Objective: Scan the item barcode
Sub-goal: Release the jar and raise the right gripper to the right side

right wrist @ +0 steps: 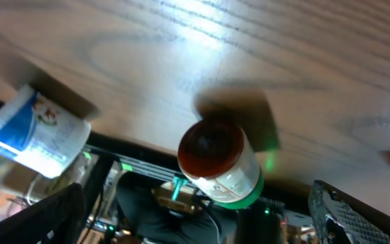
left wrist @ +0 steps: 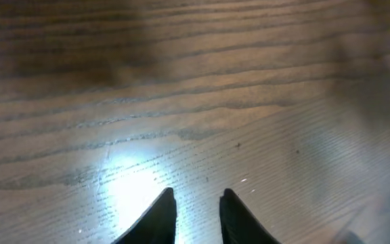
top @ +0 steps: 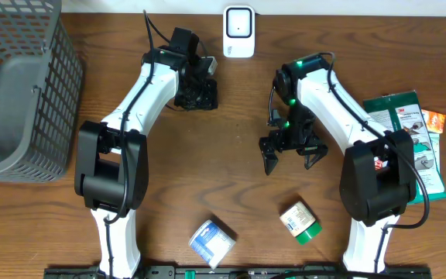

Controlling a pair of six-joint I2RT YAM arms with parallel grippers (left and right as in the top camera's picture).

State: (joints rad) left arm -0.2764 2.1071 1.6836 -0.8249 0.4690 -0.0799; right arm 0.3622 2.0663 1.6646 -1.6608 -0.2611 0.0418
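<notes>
Wooden tabletop (top: 231, 194), brown and grained, carries the whole scene. The right pincer (top: 291, 163) hangs over the middle of the tabletop with its jaws spread wide and nothing between them. Nearest to it, toward the front edge, lies a green-capped bottle (top: 300, 221) with a dark base and a white label. The bottle is apart from the fingers and seemingly on its side. Left of the bottle, also by the front edge, lies a blue-and-white tub (top: 211, 242).

The left pincer (top: 196, 94) sits near the far edge. Its fingertips (left wrist: 162, 213) are drawn almost together, leaving a narrow gap that holds only bare wood. Just beside it, at the middle of the far edge, stands the white scanner (top: 238, 31). A grey basket (top: 22, 93) fills the far left corner, and flat green packets (top: 409, 139) lie along the right edge.

Progress, as a judgement: no item is lifted, and none faces the scanner. Which item is meant cannot be told, though the bottle lies closest to the open pincer. Grasping an item, carrying it to the far edge and turning its barcode to the scanner all appear to remain.
</notes>
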